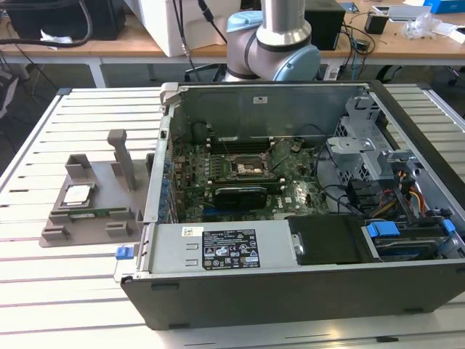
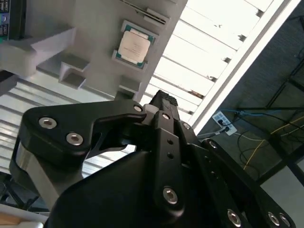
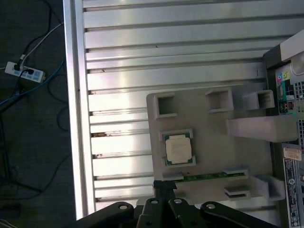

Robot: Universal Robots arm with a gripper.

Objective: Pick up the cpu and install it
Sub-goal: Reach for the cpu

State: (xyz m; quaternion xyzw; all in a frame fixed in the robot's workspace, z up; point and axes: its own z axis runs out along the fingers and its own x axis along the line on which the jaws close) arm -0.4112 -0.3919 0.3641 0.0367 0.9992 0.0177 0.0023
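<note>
The cpu [image 3: 179, 148] lies flat, metal top up, on the fixture [image 3: 209, 156]; hand [image 3: 164, 185] pinched together.

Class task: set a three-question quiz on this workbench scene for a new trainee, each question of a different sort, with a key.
1. True or false: the cpu already sits inside the computer case.
2. What does the cpu lie on? A) the grey holder B) the floor C) a wooden desk
3. Fill in: in the exterior view, the holder stands on the view's ____ of the case.
Key: 1 false; 2 A; 3 left.
</note>
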